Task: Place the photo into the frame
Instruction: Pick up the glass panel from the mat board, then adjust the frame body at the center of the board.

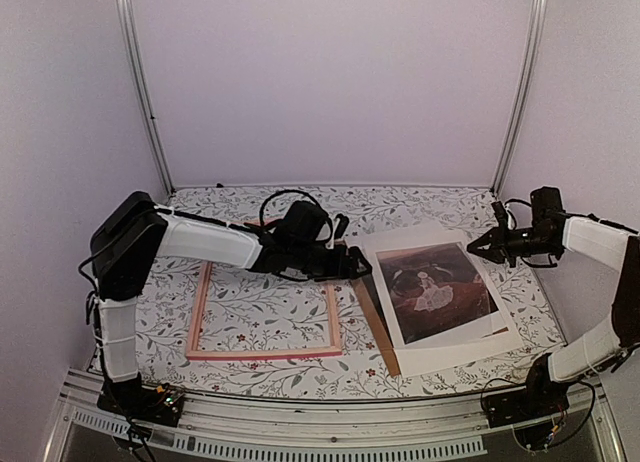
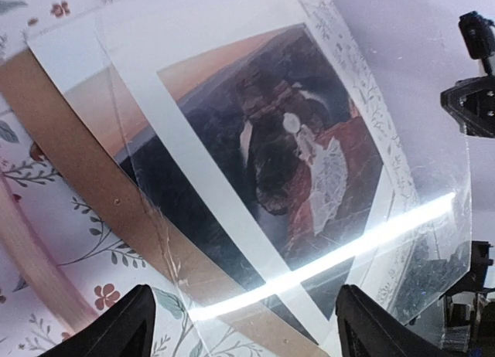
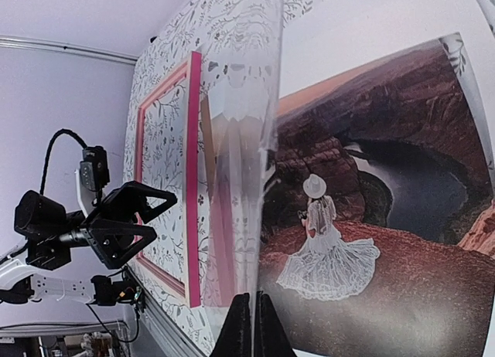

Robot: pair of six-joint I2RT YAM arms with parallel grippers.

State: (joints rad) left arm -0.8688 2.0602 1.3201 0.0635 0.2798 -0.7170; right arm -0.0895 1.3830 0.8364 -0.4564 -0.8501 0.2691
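Dark photo [image 1: 437,290] right of pink frame [image 1: 264,353]

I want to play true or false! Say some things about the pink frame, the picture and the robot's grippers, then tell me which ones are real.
1. The pink frame is empty, and the flowery tablecloth shows through it. True.
2. The photo is already inside the frame. False: it lies on the table to the right of the frame, outside it.
3. The left gripper is open. True.
4. The right gripper is wide open and holds nothing. False: it is shut, pinching the edge of a clear sheet.
5. The photo shows someone in a white dress and hat. True.
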